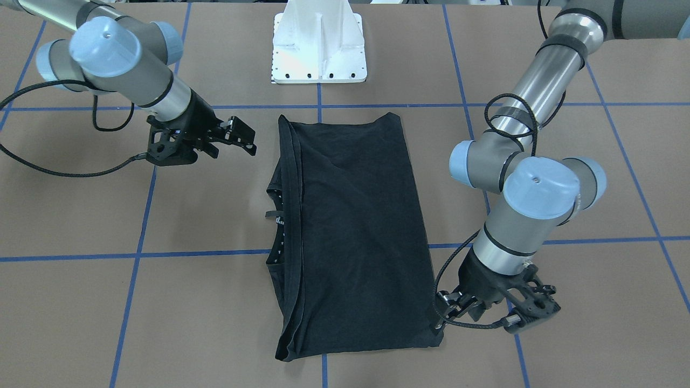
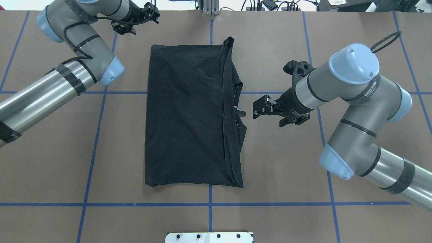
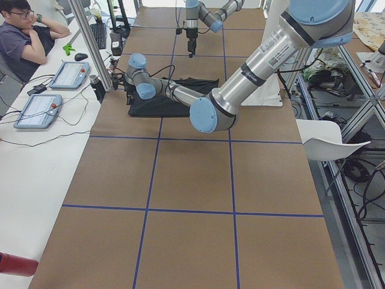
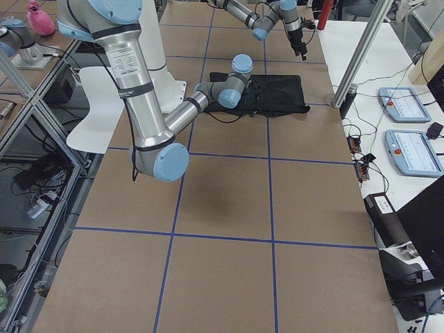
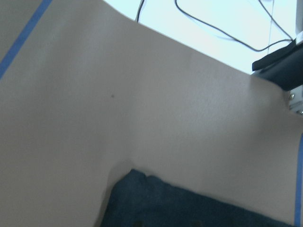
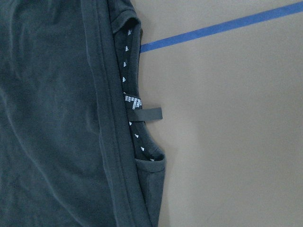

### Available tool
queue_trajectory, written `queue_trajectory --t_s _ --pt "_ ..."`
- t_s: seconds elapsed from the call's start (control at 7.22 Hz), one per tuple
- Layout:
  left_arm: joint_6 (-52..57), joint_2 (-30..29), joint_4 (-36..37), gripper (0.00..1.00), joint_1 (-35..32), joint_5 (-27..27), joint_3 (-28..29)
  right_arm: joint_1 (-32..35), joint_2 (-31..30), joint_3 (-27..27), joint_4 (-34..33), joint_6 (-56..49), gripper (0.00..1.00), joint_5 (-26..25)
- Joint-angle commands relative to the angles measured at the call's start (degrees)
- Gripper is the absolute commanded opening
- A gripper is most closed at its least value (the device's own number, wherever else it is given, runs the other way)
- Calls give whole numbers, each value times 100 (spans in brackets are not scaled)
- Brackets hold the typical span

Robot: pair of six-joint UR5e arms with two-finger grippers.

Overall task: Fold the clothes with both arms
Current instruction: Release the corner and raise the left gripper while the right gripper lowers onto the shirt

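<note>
The black T-shirt [image 1: 356, 226] [image 2: 189, 114] lies flat on the table, folded lengthwise into a tall rectangle. Its collar with a small label [image 6: 147, 113] peeks out along the layered edge that faces the right arm. My right gripper [image 2: 259, 108] [image 1: 247, 138] hovers open beside that collar edge, a short gap from the cloth, holding nothing. My left gripper [image 1: 439, 311] [image 2: 152, 13] is open at the shirt's far corner on the left arm's side, close to the cloth with nothing held. That corner [image 5: 189, 208] shows at the bottom of the left wrist view, with no fingers in sight.
The white pedestal base [image 1: 319, 54] stands at the robot's side of the brown table, which is gridded with blue tape [image 2: 209, 204]. A person [image 3: 24, 36] sits at a white side bench with tablets [image 3: 39, 109] past the far edge. A metal post [image 4: 361, 55] stands there too.
</note>
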Motion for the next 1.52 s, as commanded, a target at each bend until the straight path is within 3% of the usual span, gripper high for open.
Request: queue_trajectory --t_s 0.0,0.42,0.69,0.97,1.39 --pt "141 447 4 100 -93 -135 -491 -501 623 -14 -1403 -634 100 -871" --pt "563 1510 4 100 -120 -311 -1572 -1133 1546 -294 -3137 -1953 100 -2030" --pt "563 1679 12 100 -120 -321 -1768 -1258 2249 -1188 -3141 -2025 100 -2297" --pt "563 1688 4 100 -120 -321 -1768 -1285 2525 -1849 -3106 -2254 100 -2315" --pt "563 1697 12 100 -94 -321 -1768 -1311 2508 -2019 -3124 -2614 100 -2395"
